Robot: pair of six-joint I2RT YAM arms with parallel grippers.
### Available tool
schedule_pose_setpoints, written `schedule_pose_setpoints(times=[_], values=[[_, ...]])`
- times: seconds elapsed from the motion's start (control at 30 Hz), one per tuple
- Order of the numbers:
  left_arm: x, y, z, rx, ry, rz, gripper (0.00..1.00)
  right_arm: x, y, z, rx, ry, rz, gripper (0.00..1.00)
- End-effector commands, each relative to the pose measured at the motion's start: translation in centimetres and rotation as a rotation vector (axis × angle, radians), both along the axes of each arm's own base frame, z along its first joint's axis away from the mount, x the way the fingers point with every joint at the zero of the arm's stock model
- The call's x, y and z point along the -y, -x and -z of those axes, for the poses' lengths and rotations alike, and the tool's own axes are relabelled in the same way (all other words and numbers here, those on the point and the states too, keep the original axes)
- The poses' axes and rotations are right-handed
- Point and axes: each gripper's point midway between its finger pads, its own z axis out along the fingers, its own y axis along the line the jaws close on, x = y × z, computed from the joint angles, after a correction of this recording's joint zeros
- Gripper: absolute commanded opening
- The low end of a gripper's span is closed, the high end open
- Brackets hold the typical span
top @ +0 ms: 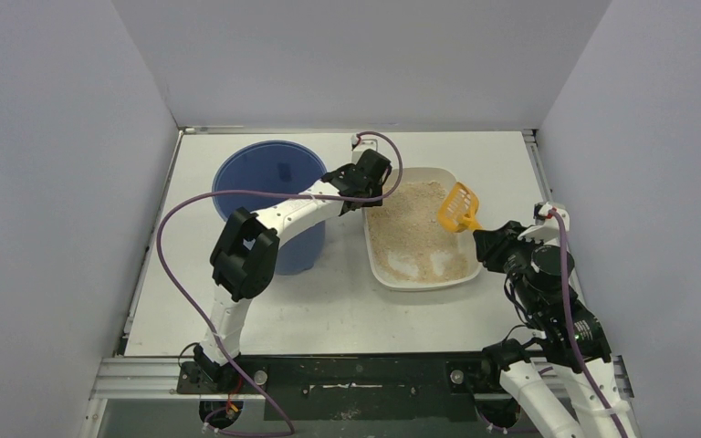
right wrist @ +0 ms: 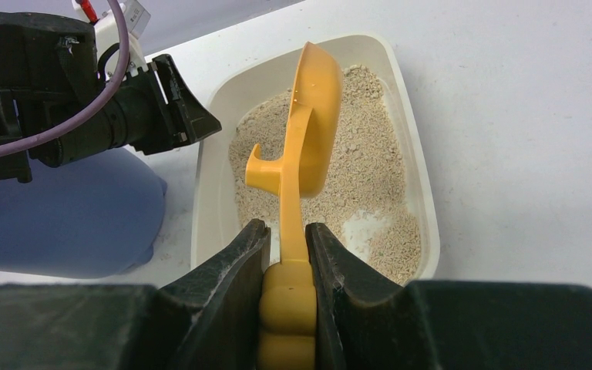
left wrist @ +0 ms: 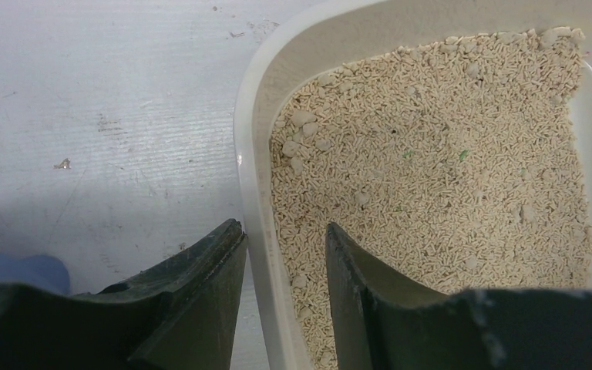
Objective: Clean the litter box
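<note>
The cream-white litter box (top: 420,285) holds tan granules and sits right of centre. My left gripper (top: 372,201) is open and straddles its left rim near the far corner. In the left wrist view the rim (left wrist: 250,154) runs between my fingertips (left wrist: 284,231): one finger is outside above the table, the other inside over the litter. My right gripper (top: 482,235) is shut on the handle of the orange slotted scoop (top: 456,208). It holds the scoop tilted above the box's right side. In the right wrist view the scoop (right wrist: 312,116) stands on edge over the litter, between my fingertips (right wrist: 287,231).
The tall blue bucket (top: 269,178) stands just left of the litter box, under my left forearm. It also shows in the right wrist view (right wrist: 62,208). Grey walls close the table at left, right and back. A purple cable loops off the left arm.
</note>
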Motion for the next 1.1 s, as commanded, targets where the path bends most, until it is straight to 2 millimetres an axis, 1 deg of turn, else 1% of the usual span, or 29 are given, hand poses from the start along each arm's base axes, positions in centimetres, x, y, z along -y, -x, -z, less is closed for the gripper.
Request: schedule_pose_setpoints(times=[0.0, 0.1, 0.37, 0.63, 0.73, 0.77, 0.83, 0.93, 1.07], values=[[-0.4, -0.3, 2.7, -0.044, -0.024, -0.015, 0.39, 0.2, 0.1, -1.4, 0.050, -0.007, 0.007, 0.00], [-0.9, -0.2, 2.2, -0.035, -0.037, -0.027, 0.40, 0.3, 0.2, -1.5, 0.055, -0.007, 0.009, 0.00], [-2.3, 0.0, -1.0, 0.017, -0.053, -0.042, 0.45, 0.1, 0.2, -1.7, 0.066, -0.019, 0.002, 0.00], [-5.4, 0.7, -3.5, 0.059, -0.111, -0.066, 0.47, 0.1, 0.3, -2.1, 0.076, -0.020, -0.002, 0.00], [-5.6, 0.8, -4.1, 0.066, -0.115, -0.064, 0.47, 0.0, 0.3, -2.1, 0.077, -0.025, -0.004, 0.00], [-5.4, 0.7, -4.3, 0.069, -0.107, -0.059, 0.47, 0.0, 0.3, -2.1, 0.077, -0.024, -0.005, 0.00], [-4.3, 0.7, -5.0, 0.083, -0.082, -0.036, 0.48, 0.0, 0.3, -2.2, 0.079, -0.025, -0.005, 0.00], [-2.0, 0.7, -6.2, 0.108, -0.075, 0.002, 0.51, 0.1, 0.3, -2.3, 0.079, -0.024, -0.003, 0.00], [1.2, 1.1, -6.9, 0.111, -0.066, 0.053, 0.53, 0.3, 0.4, -2.5, 0.080, -0.017, 0.006, 0.00]])
